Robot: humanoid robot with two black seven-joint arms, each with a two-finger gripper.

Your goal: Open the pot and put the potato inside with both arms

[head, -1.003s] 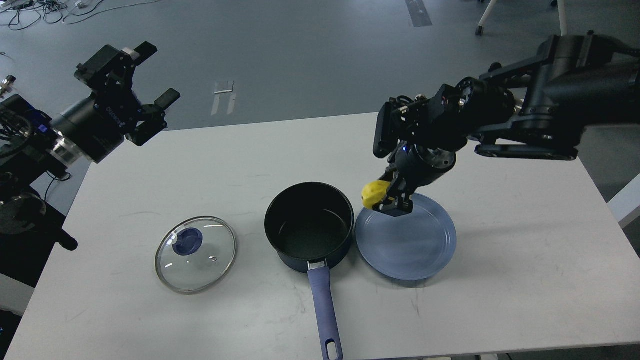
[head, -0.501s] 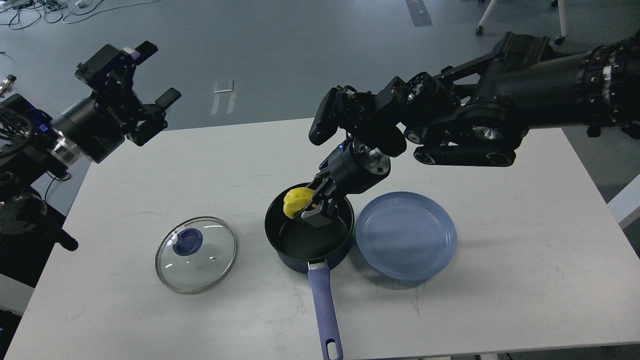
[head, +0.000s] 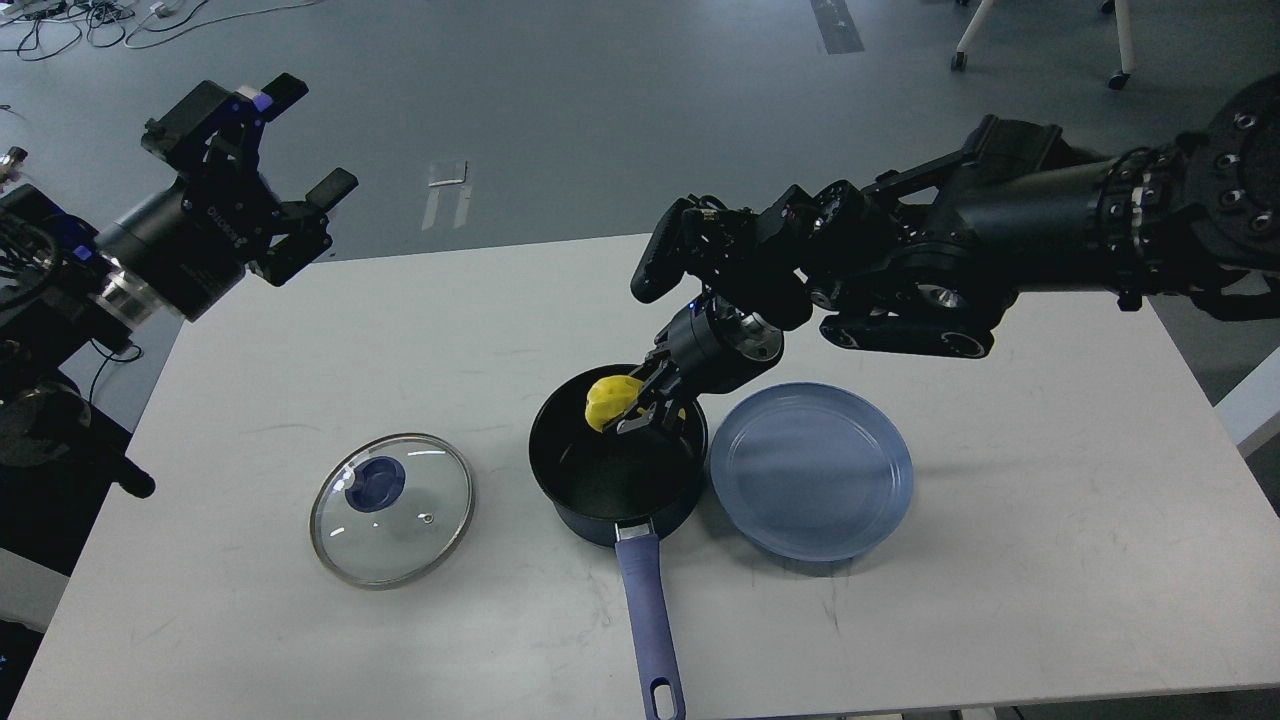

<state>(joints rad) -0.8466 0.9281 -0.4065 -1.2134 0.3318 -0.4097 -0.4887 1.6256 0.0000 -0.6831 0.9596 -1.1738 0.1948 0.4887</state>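
Note:
The dark pot (head: 600, 480) with a blue handle (head: 648, 620) stands open at the table's middle front. Its glass lid (head: 391, 507) with a blue knob lies flat on the table to the left of it. My right gripper (head: 632, 412) is shut on the yellow potato (head: 608, 399) and holds it over the pot's far rim, just inside the opening. My left gripper (head: 300, 145) is open and empty, raised high beyond the table's far left corner.
An empty blue plate (head: 811, 470) sits right beside the pot on its right. The white table (head: 1000, 560) runs to edges at front and right. My right arm (head: 950, 260) reaches across above the table's back right.
My right gripper carried the potato left from above the plate to over the pot. The left arm shifted slightly.

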